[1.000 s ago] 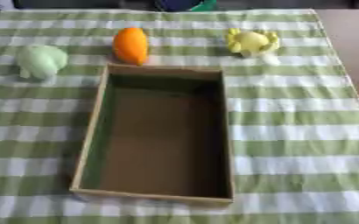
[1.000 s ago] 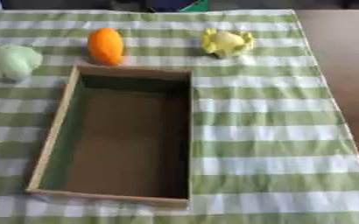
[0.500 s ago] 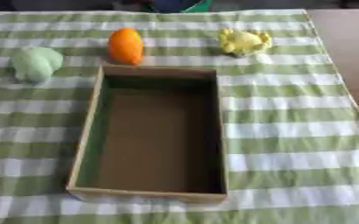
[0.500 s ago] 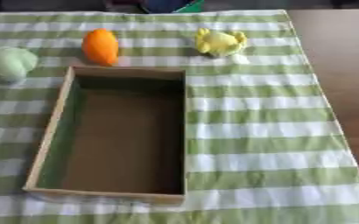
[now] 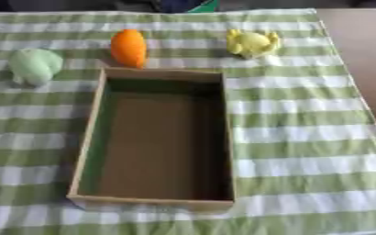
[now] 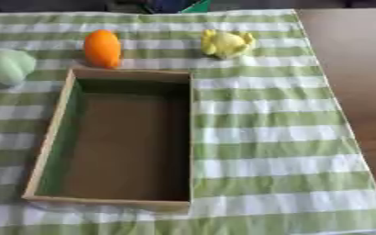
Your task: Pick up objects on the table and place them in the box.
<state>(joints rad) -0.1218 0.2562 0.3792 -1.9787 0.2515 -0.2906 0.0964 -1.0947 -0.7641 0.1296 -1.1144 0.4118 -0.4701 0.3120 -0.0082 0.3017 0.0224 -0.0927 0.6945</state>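
Left eye view
Box [image 5: 85,137]: open, brown, lying on the green-and-white striped cloth [image 5: 303,137]; nothing inside.
Orange thing [image 5: 129,47]: just beyond the box's far wall, near its left corner.
Pale green thing [image 5: 35,65]: left of the box's far end, apart from it.
Yellow thing [image 5: 252,43]: beyond the box's far right corner, well apart.

Right eye view
Table [image 6: 351,69]: bare brown strip right of the cloth, away from the box.
Hands: neither shows, so their state cannot be told.
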